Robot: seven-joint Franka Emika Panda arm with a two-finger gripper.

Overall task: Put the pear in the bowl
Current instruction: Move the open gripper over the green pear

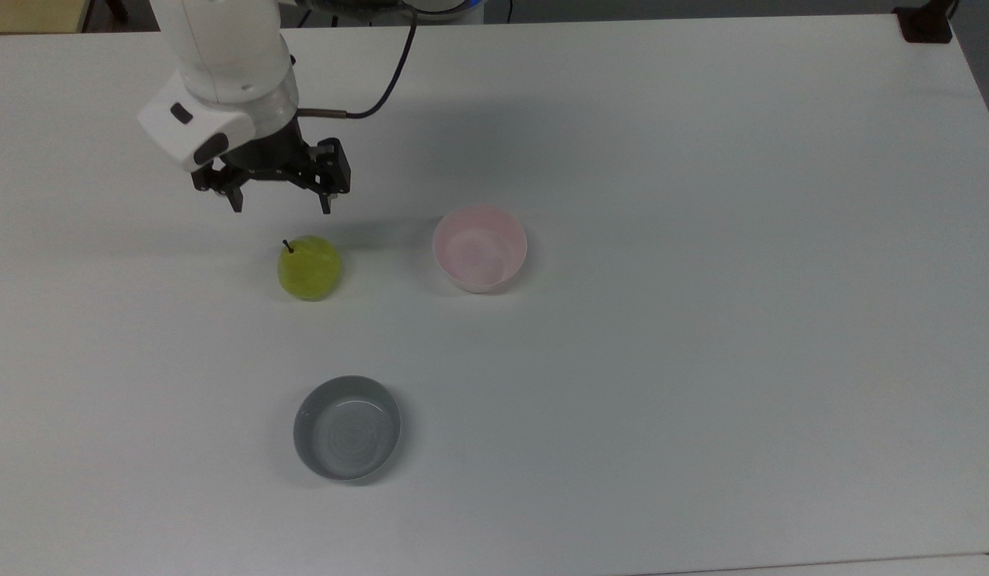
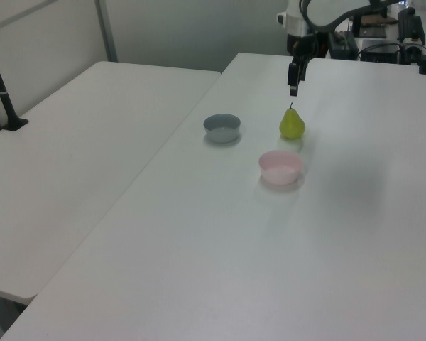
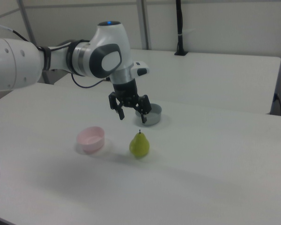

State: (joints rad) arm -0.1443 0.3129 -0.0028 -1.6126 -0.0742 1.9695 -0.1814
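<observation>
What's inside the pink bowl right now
Nothing: the pink bowl shows a bare pale inside in the top view. The pear stands upright on the table beside it, apart from it. The open gripper hangs above the pear.

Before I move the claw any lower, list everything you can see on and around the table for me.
pear: one, yellow-green with a dark stem, upright on the table, at the top view's left of the pink bowl, apart from it.
pink bowl: one, pale pink, near the table's middle, nothing in it.
grey bowl: one, grey, nothing in it, below the pear in the top view.
table: one, white, bearing all three things.
second table: one, white, alongside at the left view's left.
dark post: one, clamped at the second table's edge.
arm: one, white.
claw: one, black, open, above the pear and not touching it.
</observation>
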